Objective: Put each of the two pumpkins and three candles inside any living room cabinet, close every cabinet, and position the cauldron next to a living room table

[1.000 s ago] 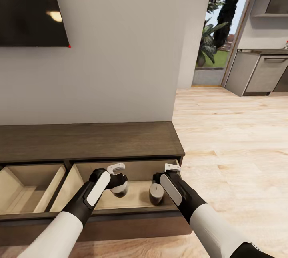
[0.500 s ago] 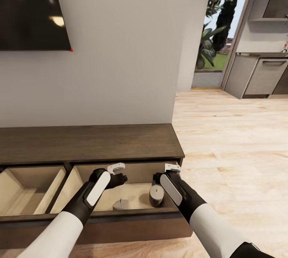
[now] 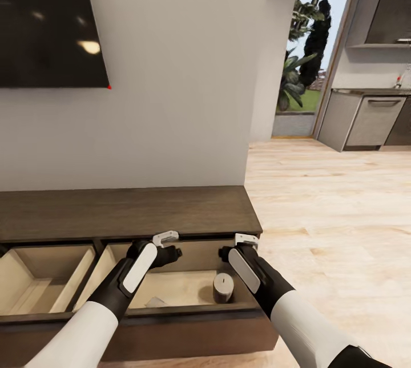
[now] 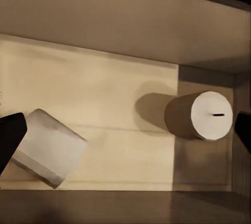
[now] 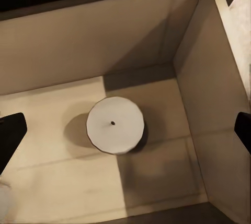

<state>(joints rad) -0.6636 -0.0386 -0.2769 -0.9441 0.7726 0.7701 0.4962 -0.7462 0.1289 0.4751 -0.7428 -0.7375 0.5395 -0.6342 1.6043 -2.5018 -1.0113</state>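
Cabinet (image 3: 131,211): two drawers stand pulled out. Left gripper (image 3: 169,245) hangs above the right-hand drawer (image 3: 171,291), fingers spread wide, holding nothing. One candle (image 4: 48,147) lies tipped on that drawer's floor near its front edge. A second candle (image 3: 223,288) stands upright toward the drawer's right wall. Right gripper (image 3: 242,242) hangs above the upright candle, fingers wide apart, empty.
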